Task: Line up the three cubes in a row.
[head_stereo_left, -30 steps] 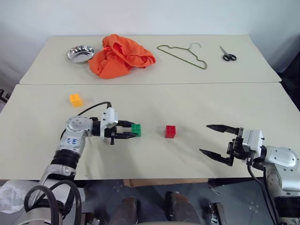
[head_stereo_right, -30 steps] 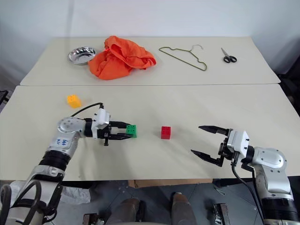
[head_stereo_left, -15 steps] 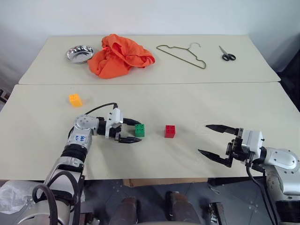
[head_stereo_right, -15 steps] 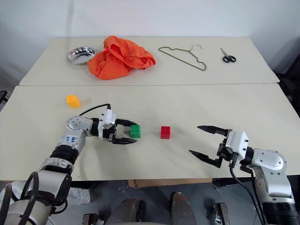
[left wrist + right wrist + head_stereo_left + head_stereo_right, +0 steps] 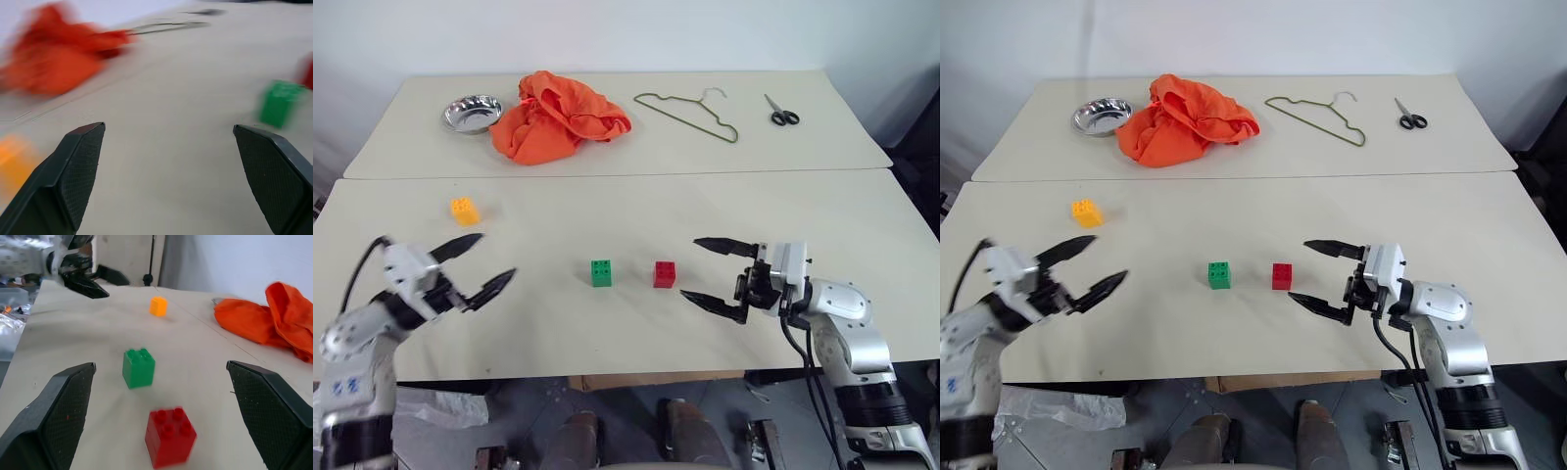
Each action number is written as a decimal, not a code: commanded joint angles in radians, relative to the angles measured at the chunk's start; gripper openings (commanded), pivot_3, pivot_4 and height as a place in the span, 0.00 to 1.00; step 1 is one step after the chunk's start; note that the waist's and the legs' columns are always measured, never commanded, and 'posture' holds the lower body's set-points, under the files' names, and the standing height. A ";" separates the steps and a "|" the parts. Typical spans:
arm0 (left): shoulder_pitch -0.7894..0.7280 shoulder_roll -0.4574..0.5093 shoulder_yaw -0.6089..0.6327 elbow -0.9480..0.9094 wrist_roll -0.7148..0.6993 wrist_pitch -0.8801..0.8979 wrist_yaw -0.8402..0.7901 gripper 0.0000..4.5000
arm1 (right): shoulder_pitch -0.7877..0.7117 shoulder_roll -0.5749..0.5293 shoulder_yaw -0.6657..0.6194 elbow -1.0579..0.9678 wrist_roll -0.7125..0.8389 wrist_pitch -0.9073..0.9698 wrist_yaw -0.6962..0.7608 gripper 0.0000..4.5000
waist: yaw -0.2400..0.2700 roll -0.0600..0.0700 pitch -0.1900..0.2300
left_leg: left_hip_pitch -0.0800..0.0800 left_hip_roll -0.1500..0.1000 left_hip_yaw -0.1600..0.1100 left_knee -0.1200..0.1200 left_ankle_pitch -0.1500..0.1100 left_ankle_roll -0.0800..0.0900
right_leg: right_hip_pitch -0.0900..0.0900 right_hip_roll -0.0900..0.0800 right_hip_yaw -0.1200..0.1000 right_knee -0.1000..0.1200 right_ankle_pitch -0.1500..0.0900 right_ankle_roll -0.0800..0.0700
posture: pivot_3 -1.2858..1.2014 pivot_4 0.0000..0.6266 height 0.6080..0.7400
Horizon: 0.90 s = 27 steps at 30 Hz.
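So two of the three cubes look basically sorted already: the green cube (image 5: 601, 272) is parked just to the left of the red cube (image 5: 665, 273), side by side with a small gap, both flat on the near table (image 5: 636, 211). Taking the red cube as the landmark, the yellow-orange cube (image 5: 464, 210) is well off to its left and a bit further back, nowhere near the line yet. That's the one that's judged to be left to deal with.

The left gripper (image 5: 476, 266) is seen out to the far left of the red cube, fingers spread wide, nothing between them, and the yellow-orange cube sits just beyond it. The right gripper (image 5: 715, 274) is hovering just to the right of the red cube, also splayed wide and empty, with the red cube roughly in line with its gap but not touched.

Next move, as a guess: the left gripper would need to be brought over the yellow-orange cube, closed on it, and the cube set down left of the green one, on the same line as the red.

Count of stuff:
- cubes: 3 (one red, one green, one yellow-orange)
- orange cloth (image 5: 559, 116): 1, far behind the red cube
- metal bowl (image 5: 473, 113): 1
- wire hanger (image 5: 688, 112): 1
- scissors (image 5: 779, 112): 1
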 commanded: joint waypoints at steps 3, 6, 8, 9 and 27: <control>0.154 -0.217 0.225 -0.119 -0.120 0.011 0.343 0.99 | -0.043 0.009 0.013 -0.043 0.009 -0.007 0.016 1.00 | 0.015 -0.003 0.000 | 0.000 0.000 -0.001 0.000 0.000 0.000 | 0.001 0.000 -0.001 -0.002 0.000 0.000 | 0.52 0.24 1.00; 0.236 -0.313 0.190 -0.187 -0.097 -0.006 0.385 0.99 | -0.060 0.004 0.020 -0.025 0.007 -0.015 0.045 1.00 | 0.027 -0.004 0.000 | 0.000 0.000 -0.001 0.001 0.000 0.000 | 0.002 0.000 -0.001 -0.004 0.000 0.000 | 0.52 0.24 1.00; 0.254 -0.327 0.153 -0.226 -0.081 -0.001 0.398 0.99 | -0.068 0.006 0.018 -0.019 0.007 -0.020 0.049 1.00 | 0.035 -0.005 0.000 | 0.003 -0.001 -0.001 0.001 -0.001 0.001 | 0.005 -0.001 -0.001 -0.006 0.000 0.000 | 0.52 0.24 1.00; 0.238 -0.315 0.133 -0.230 -0.064 0.007 0.413 0.99 | -0.070 0.007 0.017 -0.022 0.012 -0.017 0.051 1.00 | 0.041 -0.005 0.000 | 0.003 -0.001 -0.001 0.001 -0.001 0.001 | 0.005 -0.001 -0.001 -0.006 0.000 0.000 | 0.52 0.24 1.00; -0.571 -0.090 -0.170 0.328 0.216 0.220 0.703 0.99 | -0.055 -0.007 0.063 -0.073 -0.004 0.000 0.090 1.00 | 0.027 -0.005 0.000 | 0.003 -0.002 0.000 0.000 0.000 -0.001 | 0.002 0.001 -0.012 0.001 0.000 0.000 | 0.52 0.24 1.00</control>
